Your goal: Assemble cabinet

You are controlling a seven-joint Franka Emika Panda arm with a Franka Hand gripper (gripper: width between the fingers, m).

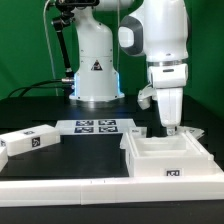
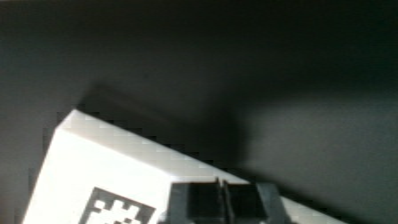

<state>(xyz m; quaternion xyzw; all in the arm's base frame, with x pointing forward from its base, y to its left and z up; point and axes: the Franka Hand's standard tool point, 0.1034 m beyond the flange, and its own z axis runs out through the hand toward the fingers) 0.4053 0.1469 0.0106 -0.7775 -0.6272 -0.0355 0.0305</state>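
Arm (image 1: 160, 40) comes down from above. The jaws point straight down at a loose white panel behind the cabinet. Cabinet sits on the black table (image 1: 60, 170) just in front of the jaws, open side up, with a shallow recess showing and one square tag on its front face. Cannot tell if the jaw tips touch the panel or stop just above it.

In the wrist view the fingers (image 2: 199, 205) are pressed together with only a thin seam between them: jaws clenched, nothing seen gripped. The loose white tagged panel lies just beside the fingers; the rest is dark table.

Marker board (image 1: 98, 127) lies flat, away from the jaws toward the exterior view's left. Another loose white panel (image 1: 28, 141) with a tag lies further that way, well apart from jaws and cabinet.
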